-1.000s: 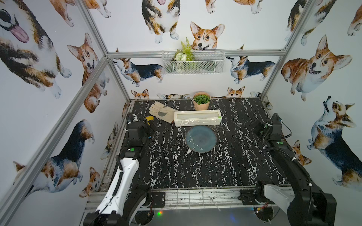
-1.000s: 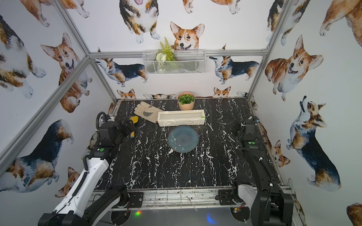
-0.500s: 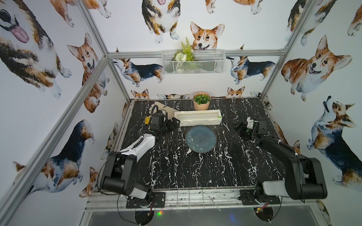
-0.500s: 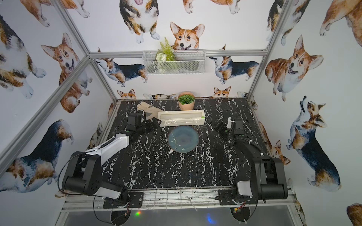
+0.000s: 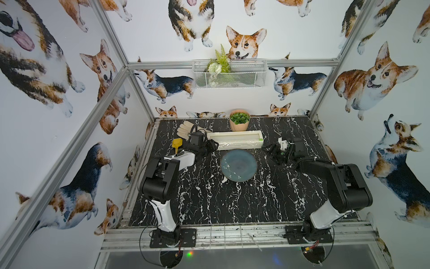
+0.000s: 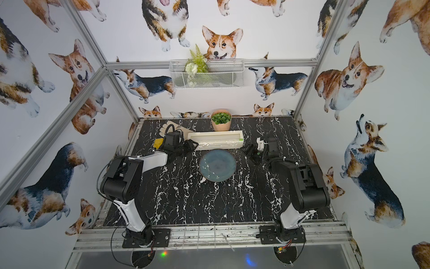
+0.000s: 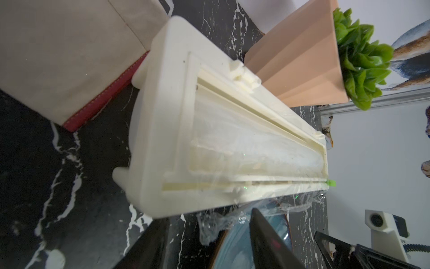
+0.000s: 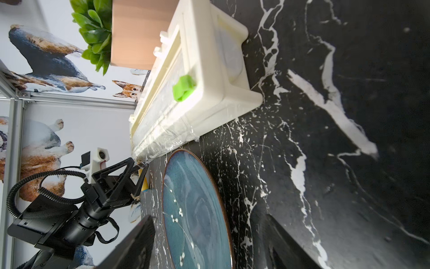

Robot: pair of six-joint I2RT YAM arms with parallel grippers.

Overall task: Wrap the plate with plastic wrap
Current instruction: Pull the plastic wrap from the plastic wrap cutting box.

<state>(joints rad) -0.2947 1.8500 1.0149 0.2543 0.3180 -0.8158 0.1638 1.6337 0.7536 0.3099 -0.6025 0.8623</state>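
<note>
The left gripper (image 7: pixel 208 217) sits at the end of the wrap dispenser box (image 7: pixel 209 139) nearest to it. Its two fingers are apart, with the crumpled loose corner of the plastic wrap (image 7: pixel 216 223) lying in the gap between them, bracketing the film but not pinching it as far as the wrist view shows. The plate (image 5: pixel 239 165) rests flat on the marble-patterned tabletop (image 5: pixel 209 198), just beside this gripper's tips and between the two grippers. It is bare of film, and its rim lies close to the hanging edge of wrap. The right gripper (image 5: pixel 268 150) hovers off the box's other end, near the green slider (image 8: pixel 183 88), fingers spread wide and holding nothing.

The film corner is thin and bunched, so closing jaws could catch only a wisp or nothing at all, and a wisp would likely tear or slip free once pulled. Nothing pins the box — a pull from one corner alone could drag or swivel it onto the plate, or draw the sheet out skewed so that it clings to itself. One left finger also looks close to the plate's rim, so a low move there could nudge the dish out from under the film's path.
</note>
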